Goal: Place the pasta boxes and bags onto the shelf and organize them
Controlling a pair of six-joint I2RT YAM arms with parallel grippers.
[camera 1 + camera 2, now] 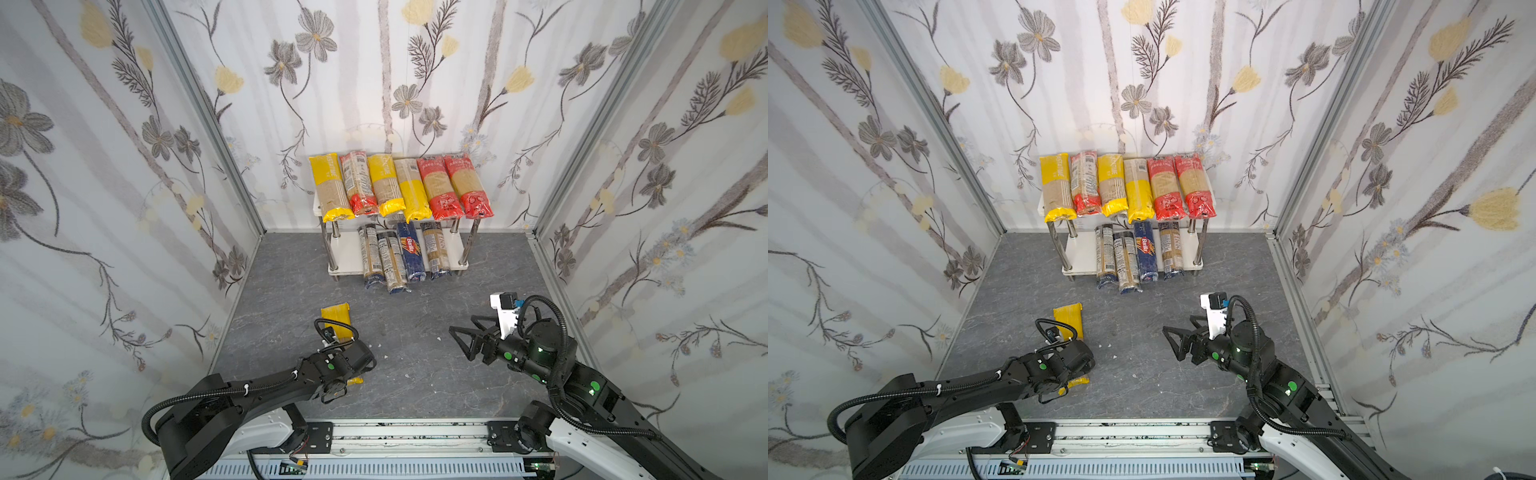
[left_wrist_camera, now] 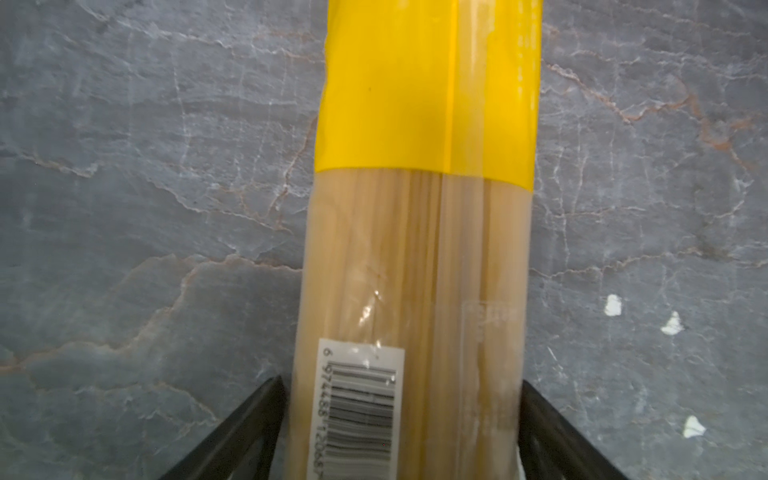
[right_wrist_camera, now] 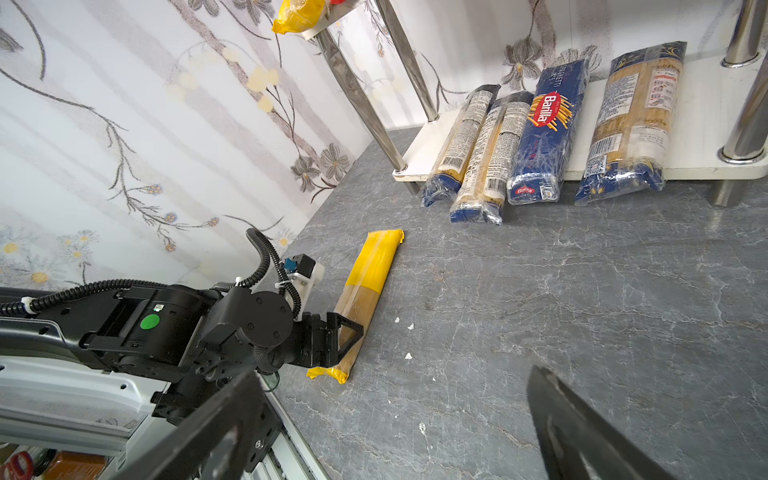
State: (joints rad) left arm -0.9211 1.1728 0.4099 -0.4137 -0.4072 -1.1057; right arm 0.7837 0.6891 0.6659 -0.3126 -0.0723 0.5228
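Lettering starts at the left, on the yellow-ended spaghetti pack (image 2: pixel 415 249) lying flat on the surface, left of the middle and toward the near edge. It carries a white barcode sticker (image 2: pixel 359 411) whose digits begin 6 97448. My left fingers (image 2: pixel 540 419) stand one on each long side of that pack, right against its film. I cannot tell whether they are squeezing it.

Further along, at the middle of the back edge, the shelf (image 1: pixel 343 257) carries ten packs. Its top board holds six side by side: from the left yellow, red, yellow, yellow, red, red. Their print is too blurred for me to read. The lower board holds four. Two are clear packs with dark-blue ends and dense white label panels. Next comes the dark-blue pack (image 3: pixel 544 133) marked Barilla in a red oval, with SPAGHETTI above it, then another clear, blue-ended one. All four stick out past that board's front edge.

On the right, my right fingers (image 3: pixel 569 432) are spread wide with nothing between them, well apart from shelf and pack.

The surface (image 1: pixel 415 374) is grey and stone-patterned, with pale and rust veins and a few white crumbs (image 2: pixel 613 305). Floral wallpaper with grey and yellow blooms covers three walls, and aluminium posts stand in the back corners.
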